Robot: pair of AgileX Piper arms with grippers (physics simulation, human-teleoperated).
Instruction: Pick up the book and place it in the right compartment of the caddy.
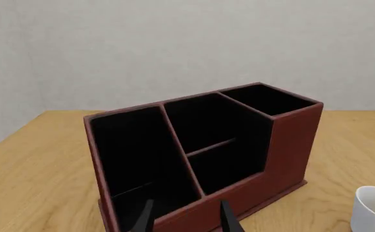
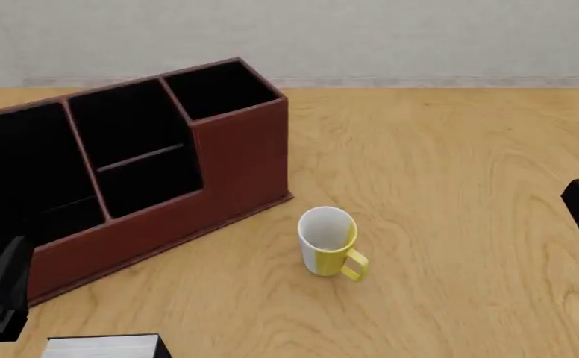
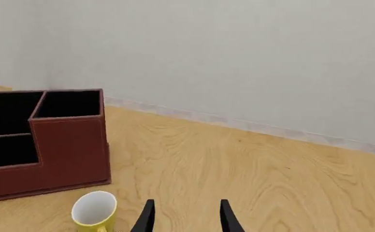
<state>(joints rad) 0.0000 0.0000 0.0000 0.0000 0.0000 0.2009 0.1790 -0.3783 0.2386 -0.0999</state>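
Book (image 2: pixel 102 347) | long axis left-right, mostly cropped | left end effector (image 1: pixel 185 216) parted | right end effector (image 3: pixel 185 216) parted

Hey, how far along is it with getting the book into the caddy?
Nothing looks done yet. The book lies on the table at the near edge of the front view, in front of the caddy. The right compartment is empty. Nothing is in hand: the left gripper and right gripper are both open and hold nothing. Grasping, lifting and placing the book are all left.
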